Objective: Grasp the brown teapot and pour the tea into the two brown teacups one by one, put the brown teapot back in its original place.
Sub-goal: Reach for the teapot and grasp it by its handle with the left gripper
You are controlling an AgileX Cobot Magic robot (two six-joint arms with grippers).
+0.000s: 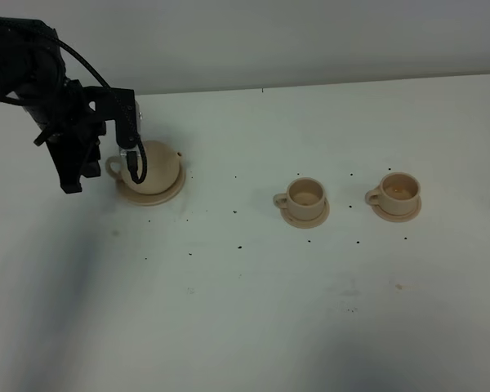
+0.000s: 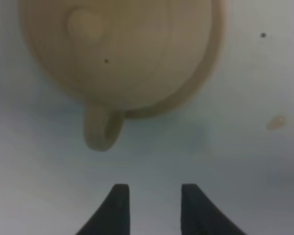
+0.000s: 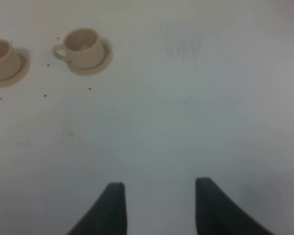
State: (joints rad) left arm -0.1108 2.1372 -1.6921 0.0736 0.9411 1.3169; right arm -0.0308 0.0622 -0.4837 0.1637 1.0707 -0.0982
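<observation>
The fingers (image 2: 115, 210) of the left gripper (image 2: 152, 208) stand apart, holding nothing. The brown teapot (image 2: 127, 54) has its handle (image 2: 102, 133) just ahead of them, not touching. The right gripper (image 3: 159, 208) is wide and holds nothing.

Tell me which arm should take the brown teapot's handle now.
Left arm. Its jaws stand apart and empty just short of the handle of the brown teapot. The right arm's jaws are over bare table, with only the two teacups in view.
</observation>
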